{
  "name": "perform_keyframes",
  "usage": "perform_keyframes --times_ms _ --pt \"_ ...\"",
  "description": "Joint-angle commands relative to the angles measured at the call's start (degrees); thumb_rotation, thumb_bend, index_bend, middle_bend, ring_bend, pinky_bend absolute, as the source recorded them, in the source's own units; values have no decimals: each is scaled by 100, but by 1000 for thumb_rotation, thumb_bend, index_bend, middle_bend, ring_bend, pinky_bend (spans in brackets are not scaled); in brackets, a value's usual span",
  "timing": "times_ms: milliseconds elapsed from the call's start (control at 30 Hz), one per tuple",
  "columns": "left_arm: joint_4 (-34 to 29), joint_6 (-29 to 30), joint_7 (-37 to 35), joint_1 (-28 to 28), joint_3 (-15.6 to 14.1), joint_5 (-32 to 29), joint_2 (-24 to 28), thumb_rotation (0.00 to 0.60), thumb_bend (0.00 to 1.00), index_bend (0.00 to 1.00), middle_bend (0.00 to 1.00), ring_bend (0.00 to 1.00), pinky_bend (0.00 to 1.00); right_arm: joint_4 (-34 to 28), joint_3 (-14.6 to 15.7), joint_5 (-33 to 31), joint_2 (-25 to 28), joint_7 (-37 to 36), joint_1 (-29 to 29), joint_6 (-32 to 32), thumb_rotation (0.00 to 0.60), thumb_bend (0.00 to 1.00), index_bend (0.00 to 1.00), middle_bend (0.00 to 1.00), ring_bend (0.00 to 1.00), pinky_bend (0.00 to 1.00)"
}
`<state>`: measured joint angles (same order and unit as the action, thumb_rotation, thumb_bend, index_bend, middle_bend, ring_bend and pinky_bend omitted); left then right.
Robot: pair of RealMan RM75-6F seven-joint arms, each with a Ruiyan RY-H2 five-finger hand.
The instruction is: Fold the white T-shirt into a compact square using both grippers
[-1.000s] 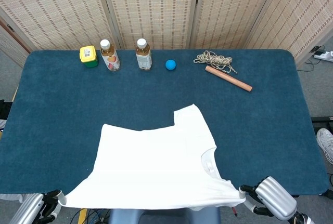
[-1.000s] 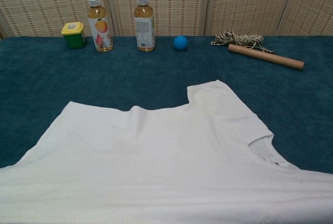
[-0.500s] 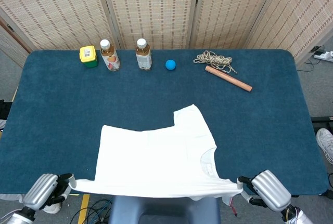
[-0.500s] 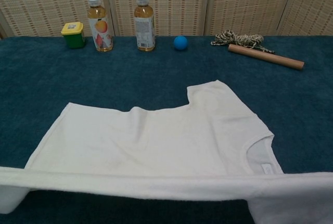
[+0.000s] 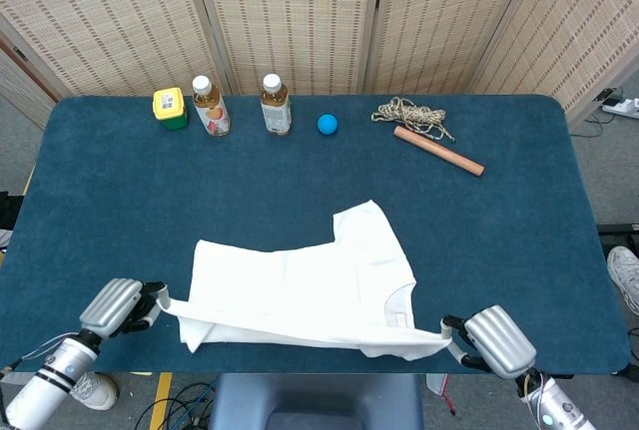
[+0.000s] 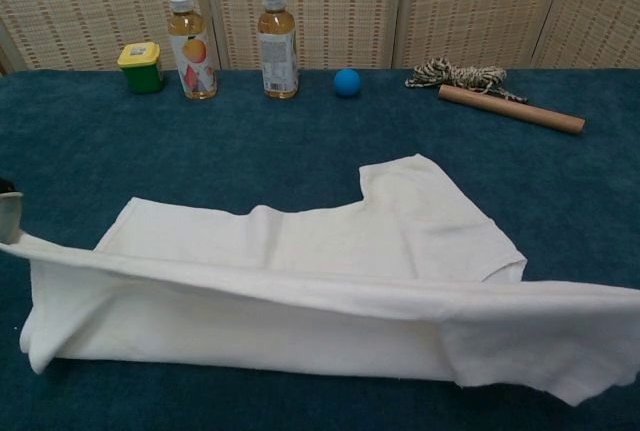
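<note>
A woven folding screen (image 5: 300, 11) is standing along the far side, its tan panels meeting in dark seams. In front of it a table (image 5: 519, 240) covered in dark blue cloth is filling the scene. Grey floor (image 5: 614, 161) is showing at the right, where a white power strip (image 5: 621, 105) is lying.

Bright, even overhead light, soft shadows, no glare, both views sharp throughout.

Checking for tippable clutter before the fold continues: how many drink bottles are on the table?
2. Both stand upright at the far edge: one bottle just right of the yellow-lidded container, the other bottle further right, left of the blue ball. None seem hidden.
</note>
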<state>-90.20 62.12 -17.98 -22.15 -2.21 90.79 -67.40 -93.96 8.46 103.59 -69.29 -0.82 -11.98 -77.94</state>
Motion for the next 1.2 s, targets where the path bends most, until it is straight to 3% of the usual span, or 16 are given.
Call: perform_keyframes --times_ms 33,600,1200 --pt "219 -331 102 -260 151 -203 -173 600 583 596 957 862 1000 56 -169 -125 -169 134 -78 81 600 619 880 1000 1000 1000" --pt "971 -1286 493 -1018 525 -881 -697 600 583 593 957 862 1000 808 -834 -584 -1051 556 -535 413 600 620 880 1000 1000 1000" --pt "1603 -1754 979 -1434 699 -1434 -1167 600 582 575 957 862 1000 1028 -1108 -1151 -1433 1029 -761 672 600 619 880 1000 1000 1000"
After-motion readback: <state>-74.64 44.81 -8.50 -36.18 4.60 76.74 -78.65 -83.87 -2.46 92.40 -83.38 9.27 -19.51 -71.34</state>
